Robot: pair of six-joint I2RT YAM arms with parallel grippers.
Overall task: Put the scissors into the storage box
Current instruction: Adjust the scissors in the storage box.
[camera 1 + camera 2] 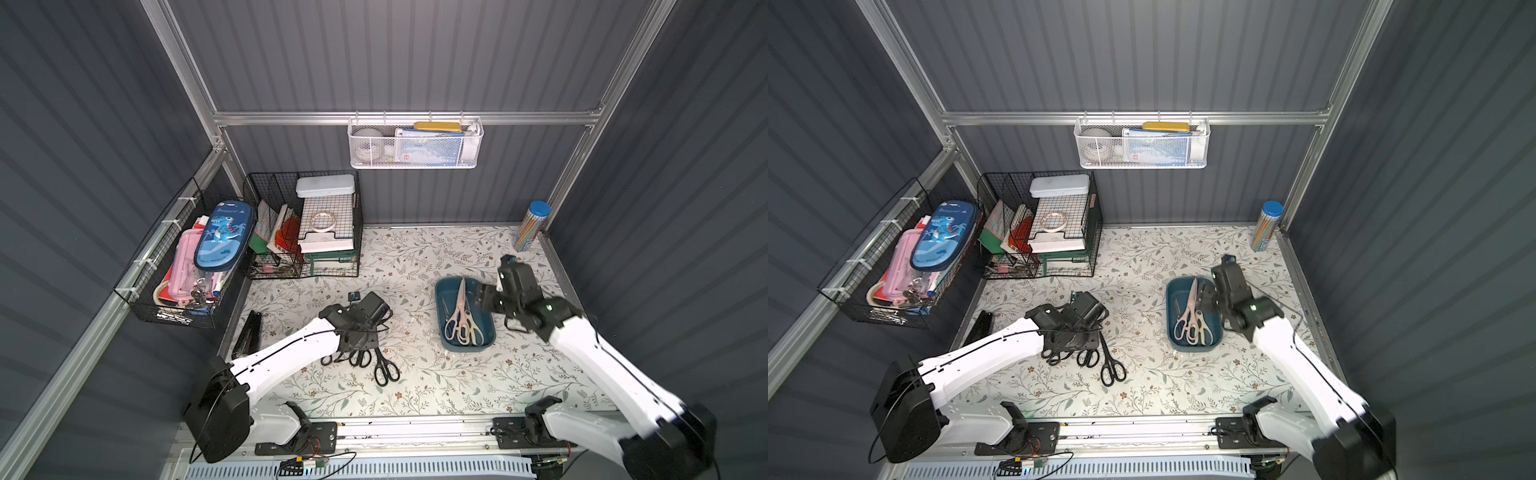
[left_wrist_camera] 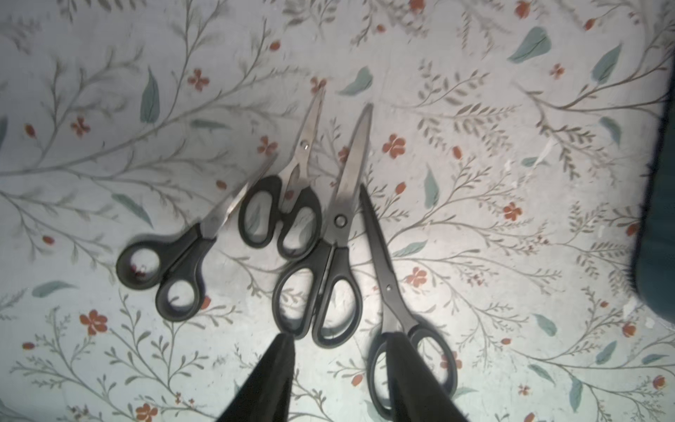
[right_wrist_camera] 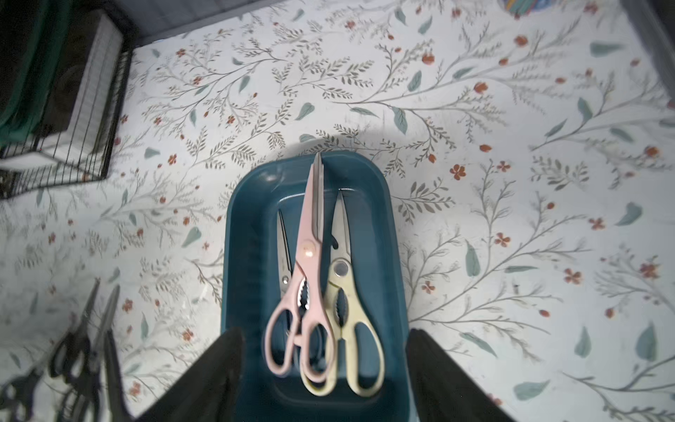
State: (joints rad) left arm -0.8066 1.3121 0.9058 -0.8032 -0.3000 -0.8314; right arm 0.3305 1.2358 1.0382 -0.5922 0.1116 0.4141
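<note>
Glossy plastic storage box [image 3: 248, 255], steel-bladed scissors [image 2: 351, 164]

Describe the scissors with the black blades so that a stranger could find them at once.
On the floral table, to the left of the teal storage box, four black-handled scissors lie side by side. Take the pair nearest the box. Its blades are black, while the other three have bare steel blades.

The left arm [image 1: 291, 349] reaches forward, left gripper [image 2: 339, 338] aimed downward, jaws parted and empty. The right arm [image 1: 594, 353] does likewise, right gripper [image 3: 323, 330] spread wider, holding nothing
</note>
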